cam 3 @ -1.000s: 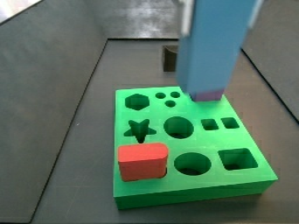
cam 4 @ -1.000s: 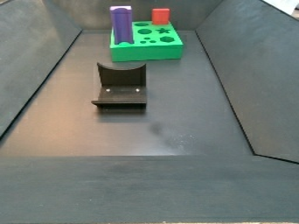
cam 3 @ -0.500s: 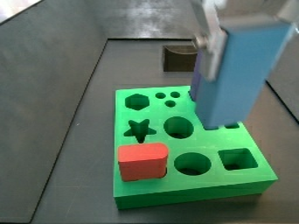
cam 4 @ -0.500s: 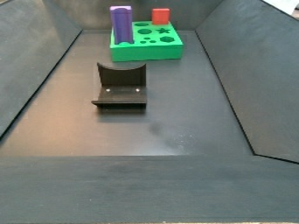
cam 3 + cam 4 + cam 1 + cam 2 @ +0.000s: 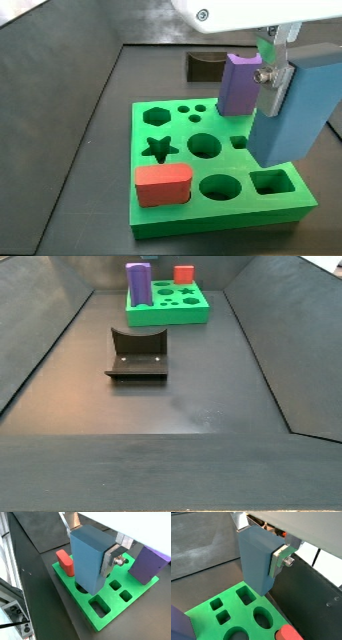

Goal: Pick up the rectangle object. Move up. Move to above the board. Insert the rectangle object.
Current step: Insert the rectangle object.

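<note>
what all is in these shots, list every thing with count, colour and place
rectangle object: one, light blue, upright, held above the board
board: one, bright green, cut-out holes, on the dark floor
purple block: one, standing upright in the board
red block: one, short, in the board at a corner
fixture: one, dark bracket on a base plate, on the floor apart from the board
claw: one, silver fingers clamped on the rectangle object's sides, over the board
</note>
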